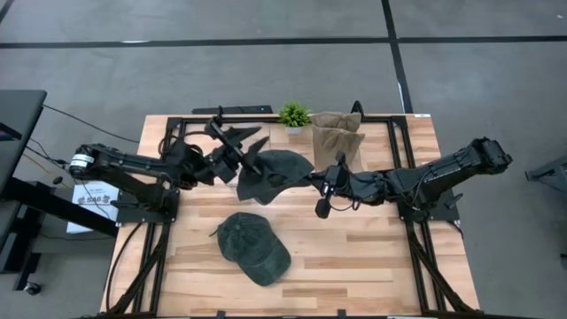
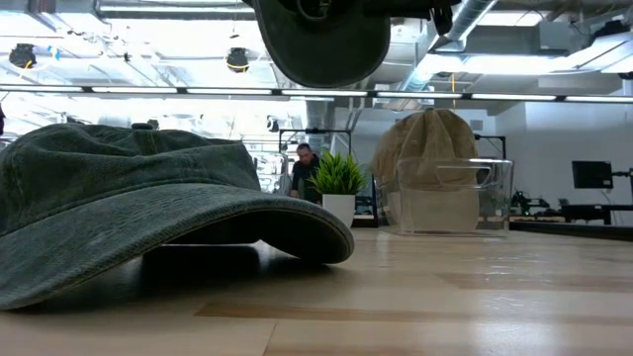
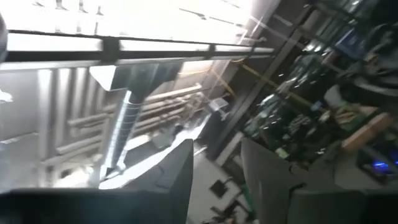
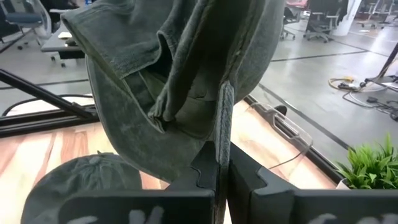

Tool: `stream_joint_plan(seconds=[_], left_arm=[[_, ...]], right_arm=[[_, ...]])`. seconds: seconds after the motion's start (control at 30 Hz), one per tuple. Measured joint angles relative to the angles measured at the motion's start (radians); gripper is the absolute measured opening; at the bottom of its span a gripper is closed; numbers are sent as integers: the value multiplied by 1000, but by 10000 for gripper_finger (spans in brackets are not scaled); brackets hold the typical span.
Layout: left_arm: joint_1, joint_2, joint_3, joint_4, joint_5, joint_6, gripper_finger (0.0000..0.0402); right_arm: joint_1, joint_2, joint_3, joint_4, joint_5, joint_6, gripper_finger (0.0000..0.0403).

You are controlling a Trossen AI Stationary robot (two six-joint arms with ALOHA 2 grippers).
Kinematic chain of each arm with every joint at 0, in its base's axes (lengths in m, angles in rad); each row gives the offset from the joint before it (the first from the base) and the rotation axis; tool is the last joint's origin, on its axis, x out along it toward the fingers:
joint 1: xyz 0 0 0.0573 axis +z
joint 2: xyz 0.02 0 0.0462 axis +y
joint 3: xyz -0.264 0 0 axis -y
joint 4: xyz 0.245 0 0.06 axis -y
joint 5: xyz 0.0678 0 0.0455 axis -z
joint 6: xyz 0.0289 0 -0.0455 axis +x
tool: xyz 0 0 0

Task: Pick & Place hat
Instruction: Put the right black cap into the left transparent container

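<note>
A dark green cap (image 1: 275, 175) hangs crumpled in the air above the middle of the counter (image 1: 372, 257), its fabric pinched in the right claw (image 4: 222, 155). A second, matching green cap (image 1: 253, 247) lies flat on the wood at about six o'clock from it, brim resting down.

grey floor (image 1: 266, 66) lay around wooden table (image 1: 354, 257), crossed by dark seam lines. dark desk corner (image 1: 18, 111) stood at left edge. silver ducts (image 2: 475, 15) and pipes ran under ceiling, with long strip lights (image 2: 198, 91) glowing. person (image 2: 302, 168) stood far back. monitor (image 2: 591, 174) sat at right. office chairs (image 4: 28, 28) stood on open floor.
</note>
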Motion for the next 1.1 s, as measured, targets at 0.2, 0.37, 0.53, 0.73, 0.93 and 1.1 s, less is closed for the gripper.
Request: stream_joint_plan(seconds=[0.2, 0.37, 0.53, 0.73, 0.93, 1.1], left_arm=[[17, 59, 0, -1, 112, -26, 133], [55, 98, 35, 2, 112, -25, 128], [109, 142, 76, 1, 105, -25, 116], [141, 179, 119, 4, 104, 8, 106], [128, 173, 132, 9, 93, 51, 106], [90, 171, 132, -26, 1, 30, 106]], right_arm=[[0, 0, 0, 12, -25, -2, 0], [5, 7, 0, 18, -25, -3, 0], [23, 29, 1, 26, -32, -11, 0], [38, 47, 0, 17, -29, -26, 0], [38, 57, -1, 16, -20, -27, 0], [33, 57, -1, 12, -22, -29, 0]])
